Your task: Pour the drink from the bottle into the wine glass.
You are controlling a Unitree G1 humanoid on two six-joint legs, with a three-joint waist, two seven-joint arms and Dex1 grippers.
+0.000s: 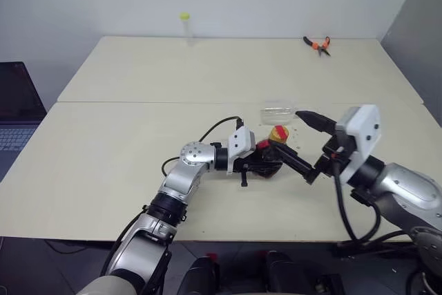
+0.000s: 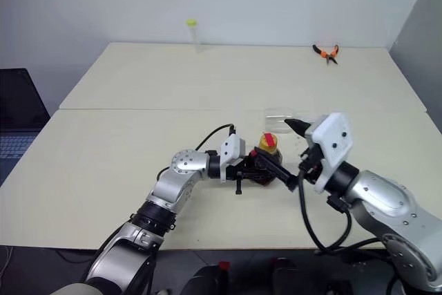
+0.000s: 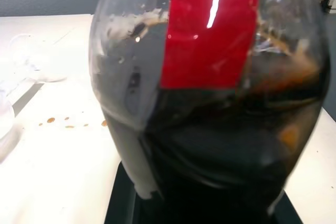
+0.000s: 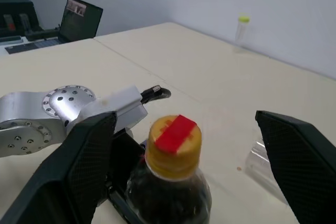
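Left gripper, reaching in from the lower left toward the middle of the head view, is clamping its black fingers on the bottle, which is standing upright on the table slightly right of centre. Its wrist view is showing the rounded plastic body up close, with the red label running across it and the dark drink sitting in the lower part. Right gripper, coming in from the lower right, is hanging with its two fingers spread wide, one above and behind the bottle's cap, the other low beside its body, neither clearly touching it. In that arm's wrist view the yellow cap is sitting between the two parted fingers, a red strip lying across its top. Just behind the bottle, a clear glass appears to be lying on its side on the table. Far back, a thin tube with a yellow top is standing upper left of centre, and orange-handled pliers are lying at the upper right. A laptop is sitting at the left edge.
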